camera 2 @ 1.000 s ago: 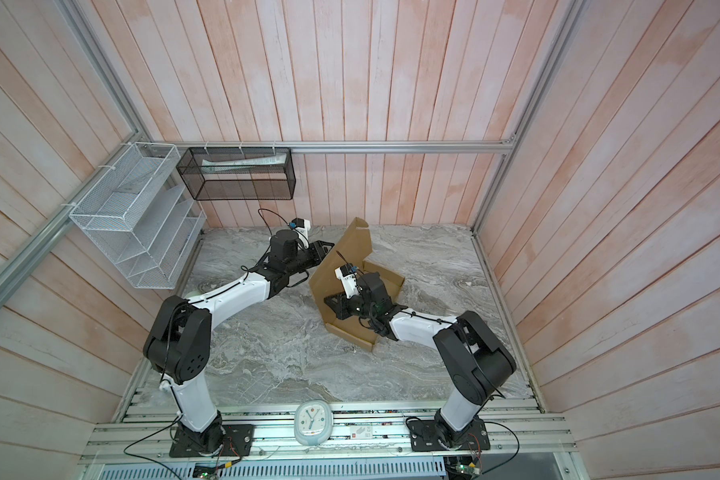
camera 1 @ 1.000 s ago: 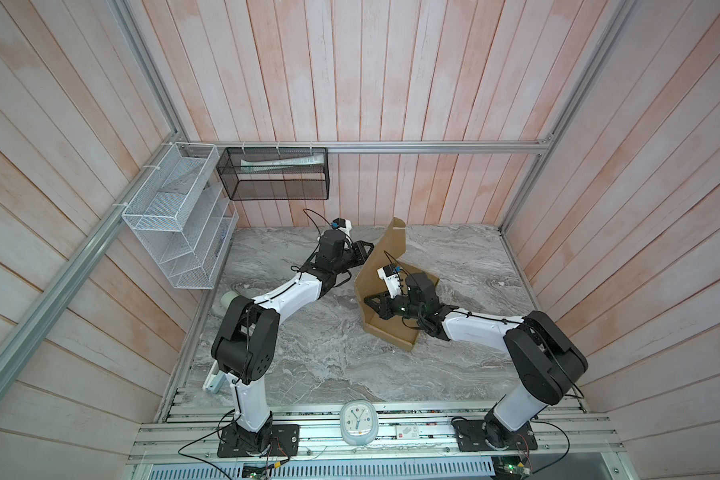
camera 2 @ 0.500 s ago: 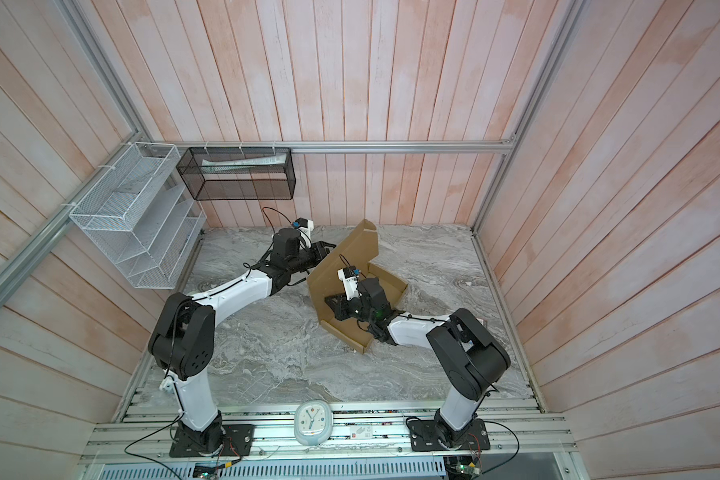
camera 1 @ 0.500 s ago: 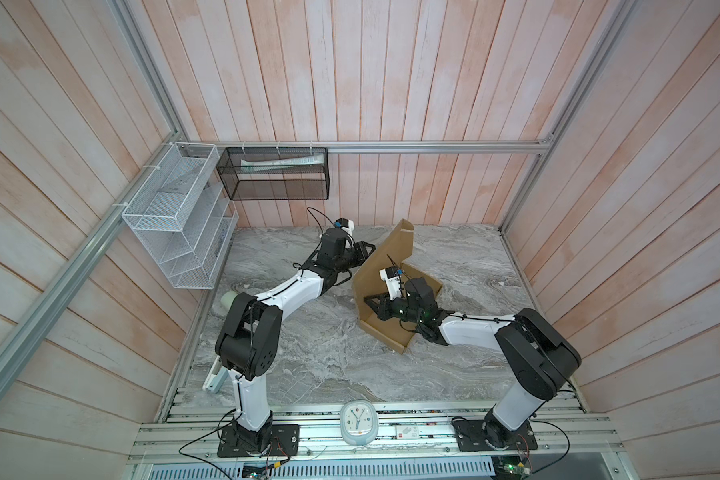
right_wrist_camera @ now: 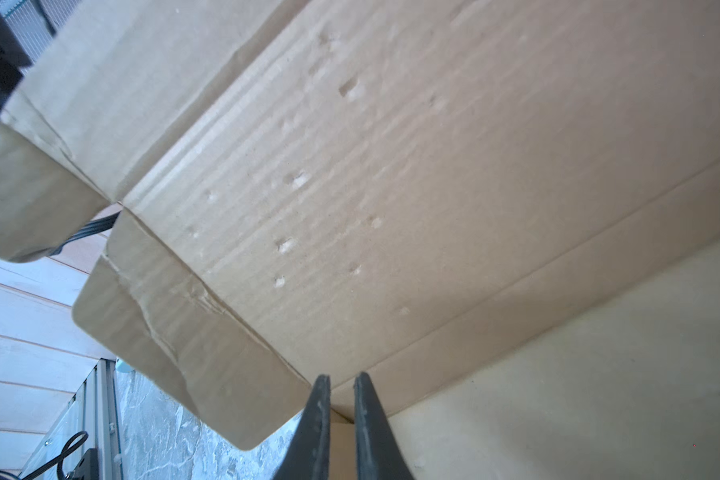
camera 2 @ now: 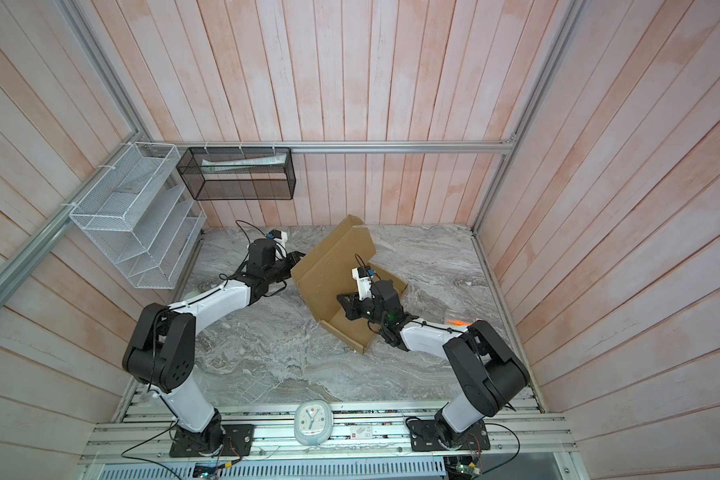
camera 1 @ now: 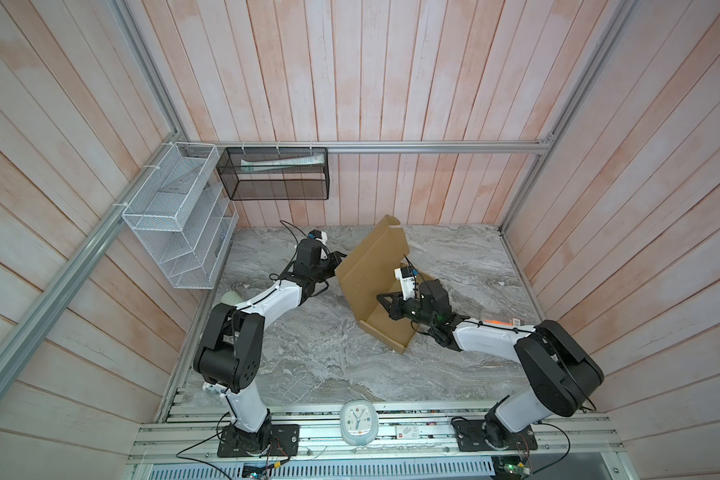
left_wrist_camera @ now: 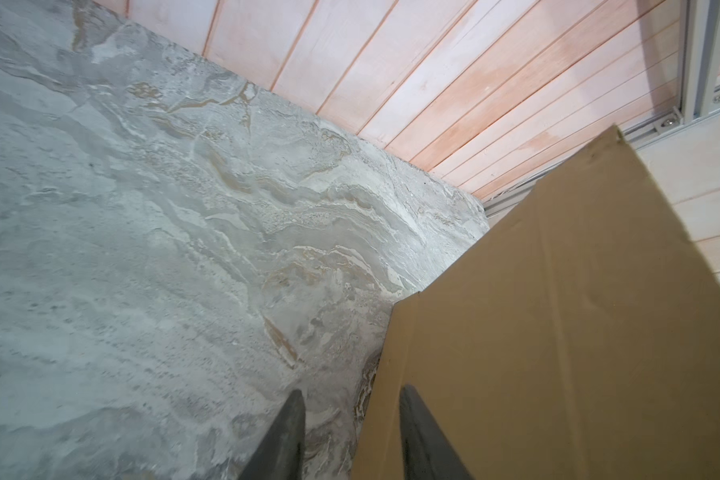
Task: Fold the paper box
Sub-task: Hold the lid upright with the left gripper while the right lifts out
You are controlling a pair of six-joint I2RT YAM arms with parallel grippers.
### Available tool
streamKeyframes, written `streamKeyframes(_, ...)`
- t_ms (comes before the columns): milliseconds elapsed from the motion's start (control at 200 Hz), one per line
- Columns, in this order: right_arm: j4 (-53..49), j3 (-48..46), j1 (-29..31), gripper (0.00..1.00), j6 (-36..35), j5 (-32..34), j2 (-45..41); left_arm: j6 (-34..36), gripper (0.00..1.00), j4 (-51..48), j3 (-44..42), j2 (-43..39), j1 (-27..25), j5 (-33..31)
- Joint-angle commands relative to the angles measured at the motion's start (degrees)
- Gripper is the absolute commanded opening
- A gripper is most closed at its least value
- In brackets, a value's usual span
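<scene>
The paper box (camera 1: 375,270) sits mid-frame on the desk (camera 1: 308,357) in both top views. It has barely moved, with its lid raised, so I judge the lid now has backing for folding. My right fingers (right_wrist_camera: 319,415), almost together and empty, point into the hinge crease. My left fingers (left_wrist_camera: 285,432) stand apart at the lid's outer edge. The cardboard carries no print.

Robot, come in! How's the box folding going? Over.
Left pincer open, at the edge of the raised lid. Right pincer almost shut, inside the box at the fold. Box half-made, lid up. Nothing blocking it.
</scene>
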Motion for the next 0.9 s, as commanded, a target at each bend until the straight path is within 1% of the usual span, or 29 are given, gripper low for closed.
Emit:
streamKeyframes(0,-1.0,-1.2,-0.5,0.15,-0.7,1.0,-1.7,2.0,0.41,0.8,-2.6,-4.7,1.1,-1.5)
streamKeyframes(105,-1.5,-1.5,-0.8,0.15,-0.7,1.0,-2.6,3.3,0.42,-1.4,-4.8,-8.2,2.2,-2.0)
streamKeyframes(240,-2.0,-1.7,-1.0,0.15,-1.2,1.3,-3.8,5.2,0.44,-4.3,-8.4,-14.9,3.5,-3.7)
streamKeyframes(385,-3.8,-1.6,-1.4,0.15,-2.2,1.5,-4.5,7.2,0.46,-9.2,-11.1,-22.4,4.2,-3.9)
streamKeyframes(620,-5.6,-2.3,-2.3,0.15,-2.9,1.7,-7.2,7.9,0.54,-16.1,-15.6,-33.8,4.2,-3.5)
streamKeyframes(895,-7.1,-3.0,-3.0,0.15,-3.5,2.0,-9.4,5.9,0.62,-20.4,-19.5,-41.6,4.0,1.7)
